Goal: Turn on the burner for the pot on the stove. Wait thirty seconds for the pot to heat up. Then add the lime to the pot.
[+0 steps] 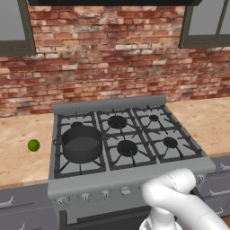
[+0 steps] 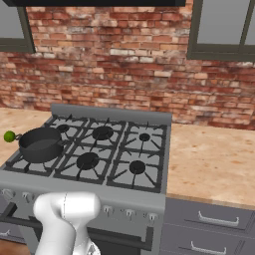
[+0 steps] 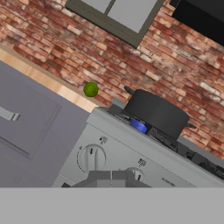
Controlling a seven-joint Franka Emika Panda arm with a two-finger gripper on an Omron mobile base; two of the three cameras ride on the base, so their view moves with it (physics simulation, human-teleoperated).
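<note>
Heating under way — blue flame (image 3: pixel 138 125) is showing beneath the pot (image 1: pixel 81 143) on the stove's (image 1: pixel 130 178) near-left burner. Gripper (image 3: pixel 112 178) is sitting pressed together, empty, by the knobs (image 3: pixel 91 158). Lime (image 1: pixel 33 145) is lying on the left counter (image 1: pixel 18 152) — worth waiting before fetching it.

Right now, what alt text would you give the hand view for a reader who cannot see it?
Tilted close-up of the stove front: the shut gripper sits at a knob, with another knob beside it. Above, a blue flame shows under the dark pot, and the lime rests on the counter before a brick wall.
</note>
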